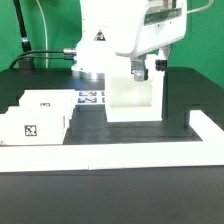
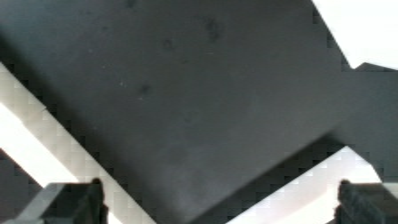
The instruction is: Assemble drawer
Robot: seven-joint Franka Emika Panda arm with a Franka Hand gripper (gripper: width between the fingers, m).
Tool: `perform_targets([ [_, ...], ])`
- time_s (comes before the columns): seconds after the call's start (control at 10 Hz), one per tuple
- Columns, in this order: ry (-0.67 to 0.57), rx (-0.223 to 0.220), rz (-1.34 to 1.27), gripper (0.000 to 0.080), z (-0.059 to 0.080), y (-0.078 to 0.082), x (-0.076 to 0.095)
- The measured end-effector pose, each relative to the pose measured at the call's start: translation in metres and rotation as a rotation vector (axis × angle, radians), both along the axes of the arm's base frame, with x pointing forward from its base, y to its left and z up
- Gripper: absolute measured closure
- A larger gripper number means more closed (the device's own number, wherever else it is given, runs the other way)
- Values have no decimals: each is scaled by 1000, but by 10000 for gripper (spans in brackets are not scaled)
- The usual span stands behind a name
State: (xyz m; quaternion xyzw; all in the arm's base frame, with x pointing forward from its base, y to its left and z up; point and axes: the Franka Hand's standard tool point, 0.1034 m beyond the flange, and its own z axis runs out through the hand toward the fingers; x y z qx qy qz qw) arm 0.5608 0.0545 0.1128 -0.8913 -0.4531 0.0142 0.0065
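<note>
We find the fingers (image 2: 71,203) spread wide, holding nothing; black table (image 2: 178,110) and some white parts show between them. In the exterior view a white box-shaped drawer part (image 1: 130,100) stands upright close by, at about seven o'clock of them. A tagged drawer part (image 1: 35,120) lies well apart at eight o'clock. We judge the nearer box the likelier target.
</note>
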Motion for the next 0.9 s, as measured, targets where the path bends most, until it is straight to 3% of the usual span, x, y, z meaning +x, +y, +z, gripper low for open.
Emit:
perform_targets([
  [0.6, -6, 1, -10, 150, 1, 1, -1],
  [0.9, -39, -10, -194, 150, 16, 6, -47],
])
